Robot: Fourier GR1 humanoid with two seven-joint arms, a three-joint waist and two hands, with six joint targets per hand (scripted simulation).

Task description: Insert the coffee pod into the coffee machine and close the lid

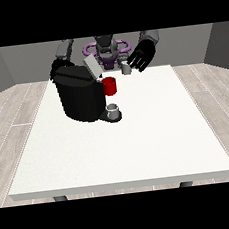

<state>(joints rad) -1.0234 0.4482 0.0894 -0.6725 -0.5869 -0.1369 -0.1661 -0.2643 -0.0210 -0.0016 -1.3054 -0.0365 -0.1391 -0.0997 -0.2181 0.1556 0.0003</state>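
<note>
The coffee pod (126, 68), small, likely light and rigid, sits on the white table (139, 134) behind the black coffee machine (80, 93), just beside the open-fingered hand at the view's right (141, 56), best pinched across its sides; the other hand is hidden.

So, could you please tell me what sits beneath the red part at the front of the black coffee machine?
Beneath the red part a small grey cup stands on the black coffee machine's base. The machine's body hides whatever lies behind it.
</note>
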